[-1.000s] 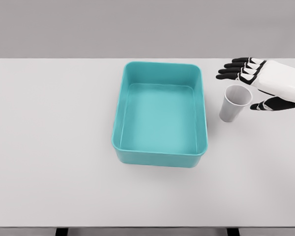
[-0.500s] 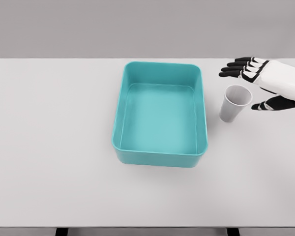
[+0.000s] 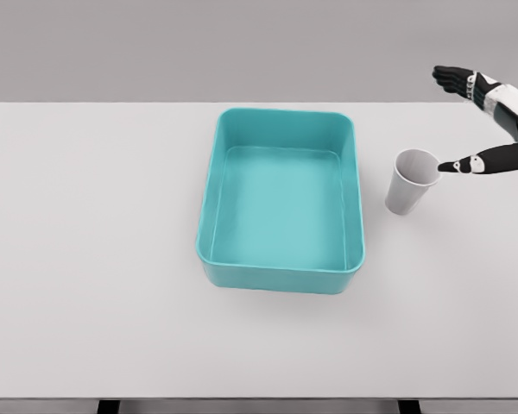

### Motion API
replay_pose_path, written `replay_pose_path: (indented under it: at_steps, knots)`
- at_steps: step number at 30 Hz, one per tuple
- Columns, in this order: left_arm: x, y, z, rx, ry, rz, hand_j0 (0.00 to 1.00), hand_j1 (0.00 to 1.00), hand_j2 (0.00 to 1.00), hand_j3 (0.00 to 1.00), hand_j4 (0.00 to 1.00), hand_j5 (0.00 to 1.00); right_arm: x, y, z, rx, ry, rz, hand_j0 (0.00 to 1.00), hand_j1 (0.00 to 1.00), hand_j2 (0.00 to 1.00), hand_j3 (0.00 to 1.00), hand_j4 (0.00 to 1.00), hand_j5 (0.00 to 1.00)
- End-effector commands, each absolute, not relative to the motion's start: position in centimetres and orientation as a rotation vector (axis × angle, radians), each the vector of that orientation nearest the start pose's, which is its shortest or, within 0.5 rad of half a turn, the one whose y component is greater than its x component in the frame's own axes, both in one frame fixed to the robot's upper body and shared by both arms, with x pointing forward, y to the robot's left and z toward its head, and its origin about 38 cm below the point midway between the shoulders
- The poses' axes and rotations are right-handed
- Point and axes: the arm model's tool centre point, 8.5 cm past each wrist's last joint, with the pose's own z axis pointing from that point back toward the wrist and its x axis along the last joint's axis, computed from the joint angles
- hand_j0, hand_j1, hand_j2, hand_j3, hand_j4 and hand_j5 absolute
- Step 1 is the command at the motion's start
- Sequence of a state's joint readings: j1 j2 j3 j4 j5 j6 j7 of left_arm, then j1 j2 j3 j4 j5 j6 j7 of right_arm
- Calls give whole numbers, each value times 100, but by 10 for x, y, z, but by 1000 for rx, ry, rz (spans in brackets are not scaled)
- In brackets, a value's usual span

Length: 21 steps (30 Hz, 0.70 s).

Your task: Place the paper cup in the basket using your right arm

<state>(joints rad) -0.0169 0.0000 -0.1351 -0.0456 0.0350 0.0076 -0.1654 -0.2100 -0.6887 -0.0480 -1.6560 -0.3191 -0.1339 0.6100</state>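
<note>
A teal rectangular plastic basket is seen nearest on the flat white desk, its inside bare. Just to its right, apart from it, a white paper cup is set upright on the desk. Farthest back at the right edge, the right robot hand is held spread and grasping nothing, its thumb tip by the cup's rim.

Bright, even, shadowless render; slightly soft, no glare.

basket: smooth teal plastic, slight sheen | paper cup: matt white | table: matt, smooth
</note>
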Motion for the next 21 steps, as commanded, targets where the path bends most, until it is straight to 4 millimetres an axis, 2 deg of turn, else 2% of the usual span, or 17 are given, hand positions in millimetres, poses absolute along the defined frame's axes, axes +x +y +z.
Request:
replay_pose_path:
  at_steps: [1,2,3,5,7,10,16,21]
  knots:
    - [25,256,-263,-81,-42,-106,100,100,100,100,100,100,391,-383,254,25,-1805,801,100,100,100,100,100,100]
    - [25,256,-263,-81,-42,-106,100,100,100,100,100,100,390,-387,252,27,-1826,752,100,100,100,100,100,100]
    - [25,256,-263,-81,-42,-106,100,100,100,100,100,100,389,-404,245,11,-1816,663,100,100,100,100,100,100]
    - [25,256,-263,-81,-42,-106,100,100,100,100,100,100,391,-422,229,14,-1794,561,100,100,100,100,100,100]
    - [25,256,-263,-81,-42,-106,100,100,100,100,100,100,392,-427,216,21,-1771,523,100,100,100,100,100,100]
    - [25,256,-262,-81,-42,-104,100,100,100,100,100,100,391,-423,192,55,-1738,478,100,100,100,100,100,100]
    - [25,256,-263,-81,-42,-106,100,100,100,100,100,100,382,-422,167,71,-1688,459,100,100,100,100,100,100]
    - [25,256,-263,-81,-41,-106,100,100,100,100,100,100,384,-419,134,105,-1617,433,100,100,100,100,100,100]
